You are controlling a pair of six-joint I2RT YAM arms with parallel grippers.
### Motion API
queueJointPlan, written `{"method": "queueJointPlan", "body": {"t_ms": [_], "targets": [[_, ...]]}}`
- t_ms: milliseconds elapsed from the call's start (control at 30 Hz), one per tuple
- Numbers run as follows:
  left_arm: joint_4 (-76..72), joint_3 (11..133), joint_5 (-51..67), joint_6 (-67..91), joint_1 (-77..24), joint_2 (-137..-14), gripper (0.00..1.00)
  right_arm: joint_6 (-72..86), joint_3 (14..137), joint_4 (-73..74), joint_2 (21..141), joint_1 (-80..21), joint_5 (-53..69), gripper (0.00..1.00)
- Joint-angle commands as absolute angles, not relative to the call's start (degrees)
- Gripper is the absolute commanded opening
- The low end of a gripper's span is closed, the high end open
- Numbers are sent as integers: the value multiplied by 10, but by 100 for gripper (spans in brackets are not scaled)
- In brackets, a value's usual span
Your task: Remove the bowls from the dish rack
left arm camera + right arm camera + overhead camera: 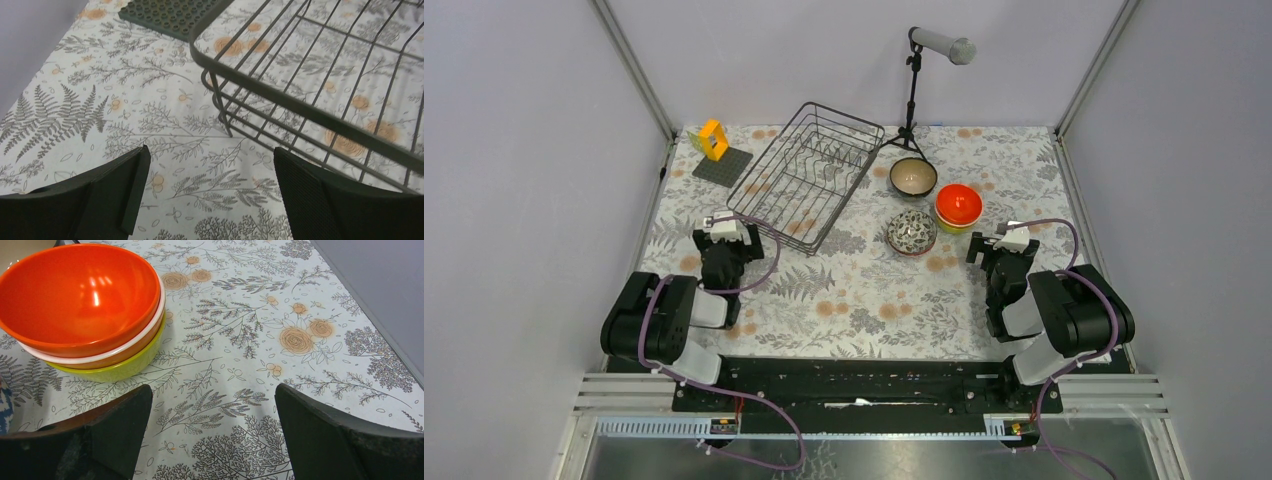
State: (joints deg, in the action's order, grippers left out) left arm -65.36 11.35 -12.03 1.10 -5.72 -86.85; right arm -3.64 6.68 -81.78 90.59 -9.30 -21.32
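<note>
The dark wire dish rack (809, 175) stands at the table's back left, with no bowl visible in it; its near corner shows in the left wrist view (320, 80). To its right stand a dark bowl with beige inside (913, 177), a patterned bowl (912, 232), and a stack of orange bowls on a yellow-green one (959, 207), also in the right wrist view (85, 305). My left gripper (727, 232) is open and empty just near of the rack's corner. My right gripper (1002, 243) is open and empty, right of the stack.
A flat dark square plate (722, 166) with a yellow-orange block piece (714, 140) lies at the back left. A black stand with a grey cylinder (914, 90) rises behind the bowls. Grey walls close in both sides.
</note>
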Motion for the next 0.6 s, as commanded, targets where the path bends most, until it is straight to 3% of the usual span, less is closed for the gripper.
{"method": "queueJointPlan", "body": {"t_ms": [0, 567], "targets": [[-692, 134, -91, 24, -53, -869, 99, -46, 75, -856, 902, -91, -211, 100], [-696, 134, -91, 23, -53, -870, 99, -46, 75, -856, 902, -91, -211, 100]]}}
